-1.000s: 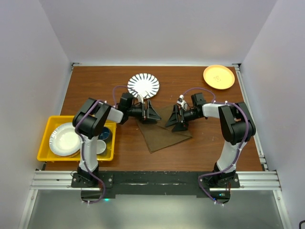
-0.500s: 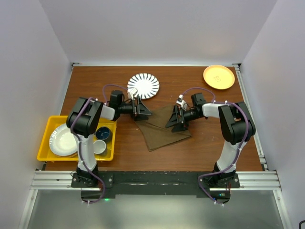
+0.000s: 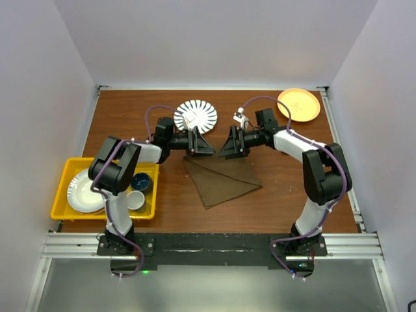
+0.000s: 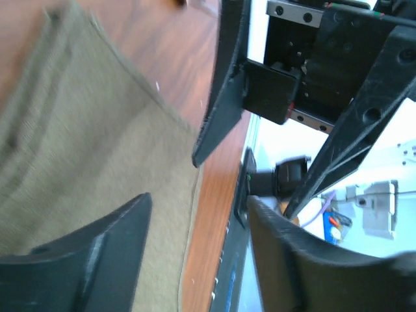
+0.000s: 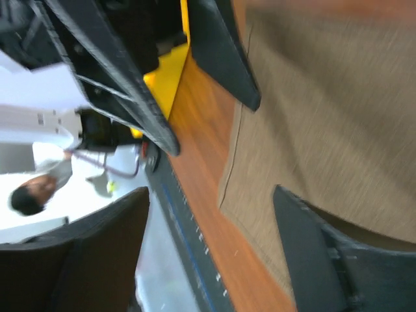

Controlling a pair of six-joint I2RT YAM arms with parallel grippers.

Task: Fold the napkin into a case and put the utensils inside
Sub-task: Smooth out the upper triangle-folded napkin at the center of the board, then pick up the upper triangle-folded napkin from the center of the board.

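The napkin [image 3: 221, 180] is a dark olive-brown cloth lying flat as a four-sided shape with a diagonal fold line across it on the wooden table [image 3: 130, 117]. My left gripper [image 3: 204, 145] hangs over the napkin's far left corner, and my right gripper [image 3: 229, 145] faces it over the far edge. Both are open with nothing between their fingers. In the left wrist view the left gripper [image 4: 195, 260] frames the napkin [image 4: 78, 130] and bare wood. The right wrist view shows the right gripper [image 5: 208, 260] above the napkin [image 5: 325, 97]. I cannot make out the utensils clearly. No case shows.
A black-and-white striped plate [image 3: 195, 116] sits just behind the left gripper. An orange plate [image 3: 298, 104] lies at the far right corner. A yellow tray [image 3: 65, 170] at the near left holds a white plate [image 3: 88, 192], a blue bowl [image 3: 141, 182] and a white cup [image 3: 134, 200].
Both grippers have drawn back from over the napkin's middle toward its far edge and now face each other closely. The napkin lies flat.
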